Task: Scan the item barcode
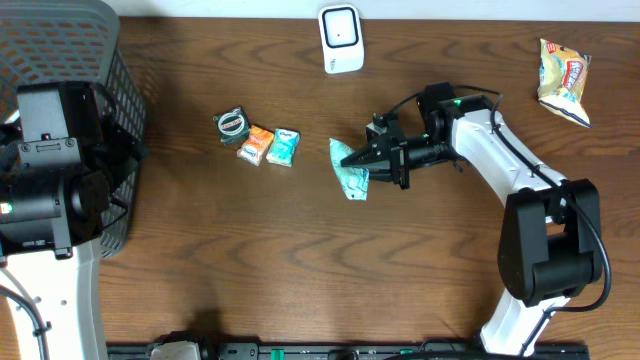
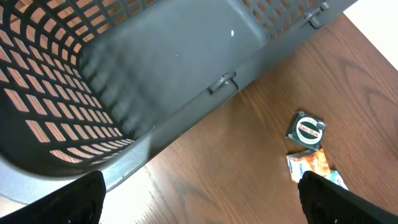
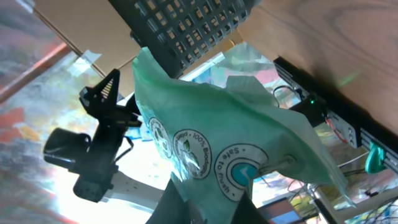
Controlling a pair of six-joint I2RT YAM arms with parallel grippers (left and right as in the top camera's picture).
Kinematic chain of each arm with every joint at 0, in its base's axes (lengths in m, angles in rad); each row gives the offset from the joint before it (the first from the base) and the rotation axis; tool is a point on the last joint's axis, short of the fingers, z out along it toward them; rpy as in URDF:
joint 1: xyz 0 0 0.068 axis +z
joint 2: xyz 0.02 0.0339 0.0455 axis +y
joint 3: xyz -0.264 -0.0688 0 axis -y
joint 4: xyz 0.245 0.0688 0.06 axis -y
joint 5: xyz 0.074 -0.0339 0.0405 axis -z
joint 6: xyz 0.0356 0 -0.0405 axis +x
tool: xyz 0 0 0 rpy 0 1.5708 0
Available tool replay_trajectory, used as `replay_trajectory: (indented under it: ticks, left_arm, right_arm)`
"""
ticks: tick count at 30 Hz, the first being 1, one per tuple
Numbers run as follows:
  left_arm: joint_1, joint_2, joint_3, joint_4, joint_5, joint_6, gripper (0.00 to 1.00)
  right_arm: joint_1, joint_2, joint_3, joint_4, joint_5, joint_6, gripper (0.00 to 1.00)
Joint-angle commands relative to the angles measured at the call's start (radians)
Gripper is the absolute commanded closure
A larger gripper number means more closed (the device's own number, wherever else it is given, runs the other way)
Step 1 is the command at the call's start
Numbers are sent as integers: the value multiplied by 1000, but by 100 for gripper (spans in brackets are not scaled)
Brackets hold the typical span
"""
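- Green-and-white packet [image 3: 217,143] fills the right wrist view. It is pinched at one edge by the right fingers [image 1: 348,158], which are closed tight on it, and its round printed marks face the lens.
- From overhead the packet sits at those fingertips, near the middle of the worktop [image 1: 200,260]. Whether it touches the wood I cannot tell.
- Straight beyond the packet, well apart from it, a white scanner [image 1: 341,38] stands at the far edge.
- Toward the left edge lies a short row of small things: a teal packet [image 1: 285,147], an orange packet [image 1: 257,145] touching it, and a square dark box with a round label just beside that.
- A yellow snack bag [image 1: 565,80] lies alone near the far right corner.
- At the left edge, the left fingers [image 2: 68,202] are spread wide and hold nothing.
- They hang above the right wall of a grey slatted basket [image 2: 186,62], which fills the far left corner.
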Motion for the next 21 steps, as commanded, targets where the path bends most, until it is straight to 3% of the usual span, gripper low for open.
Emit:
replay_trajectory:
  ticks: [1,5,13,16,21]
  left_arm:
    - [5,1,-5,-3,-10,-16,3]
    - [5,1,-5,-3,-10,-16,3]
    - [5,1,-5,-3,-10,-16,2]
    - [5,1,-5,-3,-10,-16,2]
    - [5,1,-5,-3,-10,-16,2]
  right_arm:
    - [4,-26,12,-57,-52,-100,99]
    - [20,-26,12,-134,-45,-234,98]
    - [52,-26,11,-140,153,-268,99]
    - [61,-26,11,-140,292,-291,99]
    - [74,-26,11,-88,708,-286,99]
